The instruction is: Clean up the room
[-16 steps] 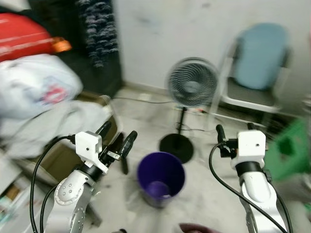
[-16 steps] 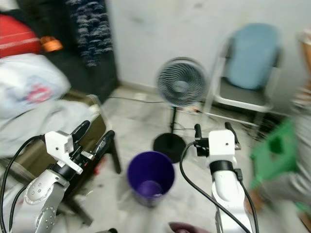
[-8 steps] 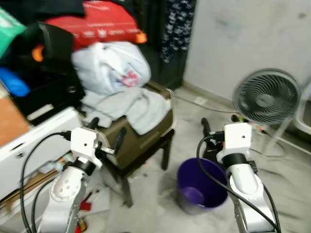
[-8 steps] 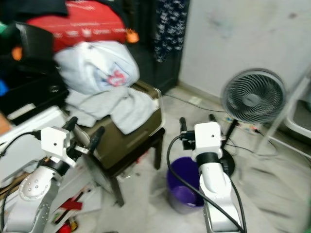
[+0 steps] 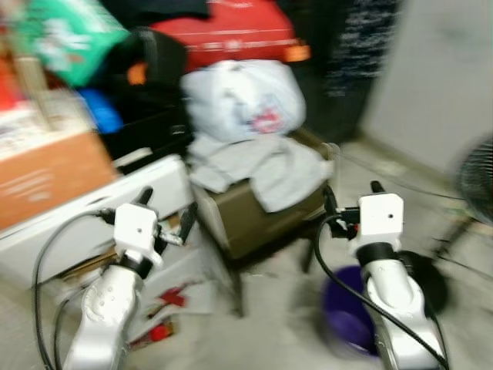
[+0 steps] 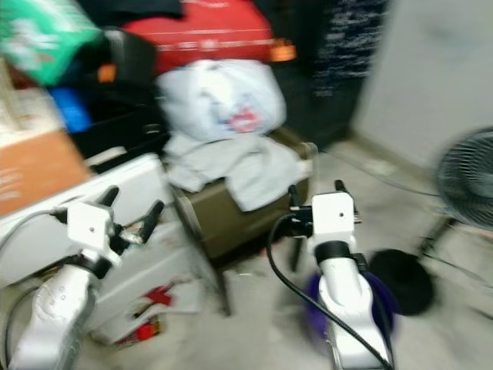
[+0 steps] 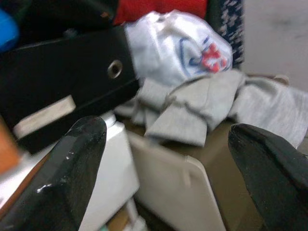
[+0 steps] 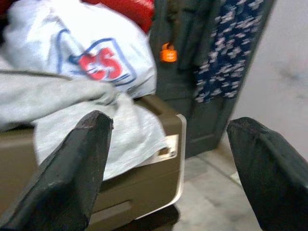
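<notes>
Both your grippers, left gripper (image 5: 164,216) and right gripper (image 5: 351,199), hover spread wide and empty before the crumpled grey cloth (image 5: 266,166) draped over the olive suitcase (image 5: 258,220), under a white bag (image 5: 243,100).

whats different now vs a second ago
The camera and both grippers have swung to the robot's left: the fan and purple bin slid toward the right edge, and the white bag and grey cloth on the brown case came into centre. Left end effector and right end effector stay raised, open, empty.
</notes>
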### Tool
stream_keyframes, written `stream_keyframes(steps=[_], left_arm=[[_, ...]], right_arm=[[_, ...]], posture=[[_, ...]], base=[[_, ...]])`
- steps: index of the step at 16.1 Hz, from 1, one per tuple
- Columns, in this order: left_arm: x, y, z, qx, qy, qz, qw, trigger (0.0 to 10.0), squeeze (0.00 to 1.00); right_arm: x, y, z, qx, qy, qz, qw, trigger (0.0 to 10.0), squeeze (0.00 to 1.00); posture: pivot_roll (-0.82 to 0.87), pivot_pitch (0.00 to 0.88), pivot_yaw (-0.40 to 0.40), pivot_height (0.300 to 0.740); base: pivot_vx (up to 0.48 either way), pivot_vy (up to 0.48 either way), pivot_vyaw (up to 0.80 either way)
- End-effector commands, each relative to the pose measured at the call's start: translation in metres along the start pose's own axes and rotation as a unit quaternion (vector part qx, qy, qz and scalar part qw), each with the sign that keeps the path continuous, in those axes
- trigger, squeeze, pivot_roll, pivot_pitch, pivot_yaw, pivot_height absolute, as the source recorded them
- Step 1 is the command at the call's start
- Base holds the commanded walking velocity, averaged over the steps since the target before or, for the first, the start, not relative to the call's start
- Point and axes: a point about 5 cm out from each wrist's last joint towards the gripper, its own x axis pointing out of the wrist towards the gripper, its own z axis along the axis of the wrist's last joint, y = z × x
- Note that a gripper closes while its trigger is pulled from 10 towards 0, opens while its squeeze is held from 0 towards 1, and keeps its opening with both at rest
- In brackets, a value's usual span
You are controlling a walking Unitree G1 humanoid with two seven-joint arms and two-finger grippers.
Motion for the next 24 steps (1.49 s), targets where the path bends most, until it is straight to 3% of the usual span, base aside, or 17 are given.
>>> stream_keyframes(steps=[1,6,9,13,15,16,19,21,23,24], left_arm=[[-0.002,0.004,0.003,0.010,-0.005,0.005,1.000,10.0,0.00],[-0.027,0.012,-0.004,0.028,0.018,0.046,0.998,10.0,0.00],[-0.033,0.010,-0.003,0.039,0.023,0.058,0.997,10.0,0.00],[-0.039,0.022,-0.010,0.047,0.041,0.057,0.996,10.0,0.00],[-0.042,0.022,-0.010,0.039,0.053,0.012,0.998,10.0,0.00],[-0.047,0.018,-0.013,0.046,0.064,-0.018,0.997,10.0,0.00],[-0.074,0.030,-0.033,0.040,0.114,-0.015,0.993,10.0,0.00],[-0.082,0.033,-0.038,0.036,0.127,-0.021,0.991,10.0,0.00],[-0.109,0.037,-0.057,0.023,0.176,-0.035,0.983,10.0,0.00],[-0.124,0.042,-0.067,0.019,0.208,-0.030,0.978,10.0,0.00]], right_arm=[[-0.002,-0.003,0.006,-0.003,-0.008,-0.006,1.000,10.0,0.00],[-0.034,-0.018,-0.018,-0.033,0.045,-0.005,0.998,10.0,0.00],[-0.034,-0.024,-0.022,-0.042,0.055,-0.009,0.998,10.0,0.00],[-0.033,-0.035,-0.032,-0.052,0.072,-0.041,0.995,10.0,0.00],[-0.039,-0.049,-0.043,-0.050,0.098,-0.076,0.991,10.0,0.00],[-0.041,-0.053,-0.047,-0.053,0.108,-0.083,0.989,10.0,0.00],[-0.049,-0.075,-0.071,-0.057,0.159,-0.131,0.977,10.0,0.00],[-0.053,-0.082,-0.080,-0.060,0.176,-0.145,0.972,10.0,0.00],[-0.066,-0.095,-0.106,-0.078,0.228,-0.164,0.957,10.0,0.00],[-0.073,-0.094,-0.119,-0.081,0.252,-0.151,0.953,10.0,0.00]], posture=[[-0.13,0.036,0.020,0.740],[-0.10,0.035,-0.012,0.740],[-0.09,0.042,-0.029,0.740],[-0.09,0.057,-0.008,0.740],[-0.09,0.059,0.001,0.740],[-0.08,0.063,-0.002,0.740],[-0.07,0.066,-0.005,0.740],[-0.07,0.065,-0.005,0.740],[-0.06,0.064,-0.006,0.740],[-0.06,0.064,-0.007,0.740]], base=[[0.000,0.000,0.80],[0.000,0.000,0.80],[0.000,0.000,0.80],[0.000,0.000,0.74],[0.000,0.000,0.00],[0.000,0.000,0.00],[0.000,0.000,0.00],[0.000,0.000,0.00],[0.000,0.000,0.00],[0.000,0.000,0.00]])
